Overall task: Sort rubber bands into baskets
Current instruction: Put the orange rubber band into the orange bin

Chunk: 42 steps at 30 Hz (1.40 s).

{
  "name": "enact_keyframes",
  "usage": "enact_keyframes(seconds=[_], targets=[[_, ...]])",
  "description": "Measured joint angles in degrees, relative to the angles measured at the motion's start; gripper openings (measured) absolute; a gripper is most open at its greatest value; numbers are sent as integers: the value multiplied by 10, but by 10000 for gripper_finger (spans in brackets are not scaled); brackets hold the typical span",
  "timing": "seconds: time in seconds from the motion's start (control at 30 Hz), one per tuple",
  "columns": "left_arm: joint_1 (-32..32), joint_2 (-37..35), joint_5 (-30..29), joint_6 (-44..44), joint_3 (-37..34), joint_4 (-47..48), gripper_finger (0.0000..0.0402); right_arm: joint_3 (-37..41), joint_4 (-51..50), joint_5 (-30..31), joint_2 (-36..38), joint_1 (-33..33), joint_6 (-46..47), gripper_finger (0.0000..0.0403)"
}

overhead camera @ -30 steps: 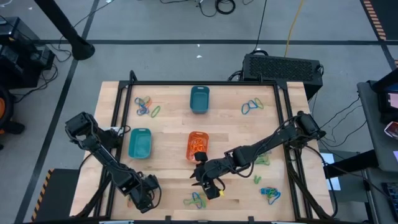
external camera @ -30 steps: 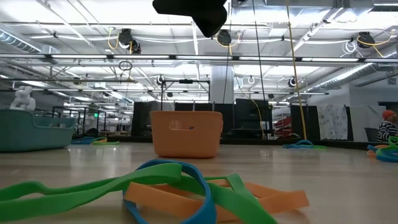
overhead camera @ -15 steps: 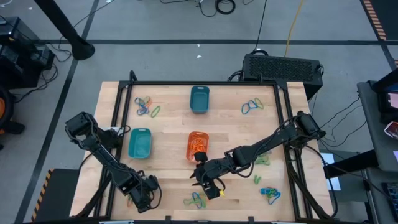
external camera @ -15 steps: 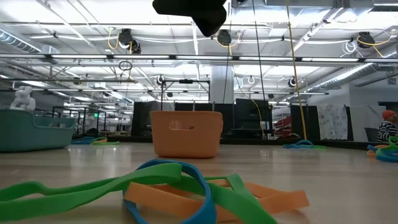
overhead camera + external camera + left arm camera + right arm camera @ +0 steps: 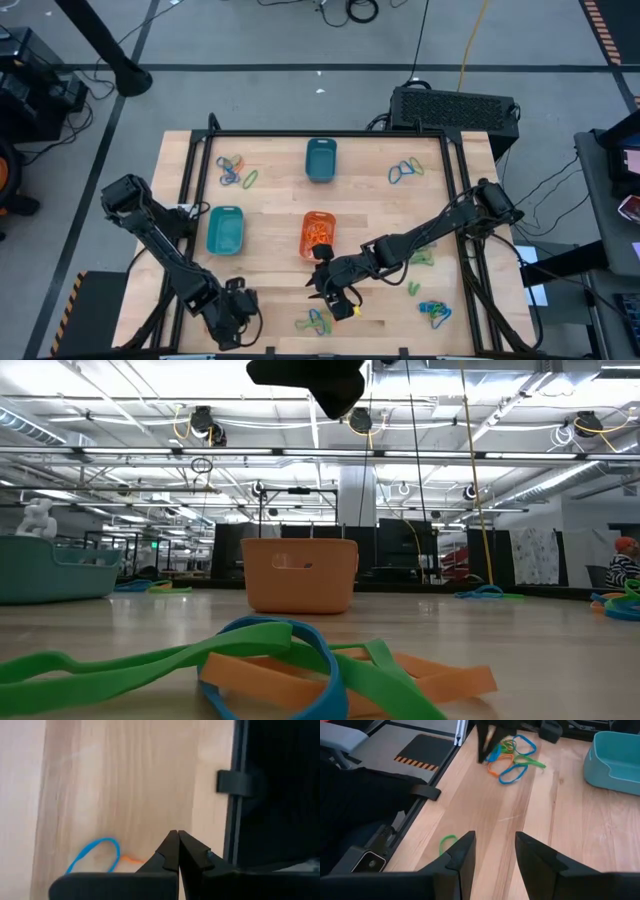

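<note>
One wooden table (image 5: 270,215). Three baskets: teal basket (image 5: 320,160) at far centre, turquoise basket (image 5: 225,230) left, orange basket (image 5: 317,235) centre, holding orange bands. Rubber bands lie in six scattered clusters (image 5: 236,171). Left gripper (image 5: 232,322) closed, empty, near edge; right gripper (image 5: 338,296) open, empty, near orange basket.

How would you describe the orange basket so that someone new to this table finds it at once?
Start from the wooden table seen from above and go to its middle, a little toward the near edge. There stands the orange basket, just beyond the right gripper. It is the only orange tub and already holds orange bands, while the turquoise basket to its left and the dark teal basket at the far edge look empty.
</note>
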State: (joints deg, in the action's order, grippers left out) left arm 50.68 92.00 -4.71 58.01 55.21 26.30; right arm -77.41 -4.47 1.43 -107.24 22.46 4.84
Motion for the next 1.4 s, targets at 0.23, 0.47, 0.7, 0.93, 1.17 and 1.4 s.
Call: enact_keyframes(seconds=[0.23, 0.47, 0.7, 0.93, 1.17, 1.4], targets=[[0, 2, 8, 86, -8, 18, 18, 0, -2, 0, 0, 0, 0, 130], [17, 3, 12, 53, -10, 18, 70, 0, -2, 0, 0, 0, 0, 130], [36, 21, -1, 41, -10, 22, 108, 0, -3, 0, 0, 0, 0, 130], [43, 53, -1, 30, -10, 22, 127, 0, -3, 0, 0, 0, 0, 130], [42, 53, 13, 32, -10, 19, 128, 0, -3, 0, 0, 0, 0, 130], [42, 61, 15, 36, -10, 16, 128, 0, -3, 0, 0, 0, 0, 130]])
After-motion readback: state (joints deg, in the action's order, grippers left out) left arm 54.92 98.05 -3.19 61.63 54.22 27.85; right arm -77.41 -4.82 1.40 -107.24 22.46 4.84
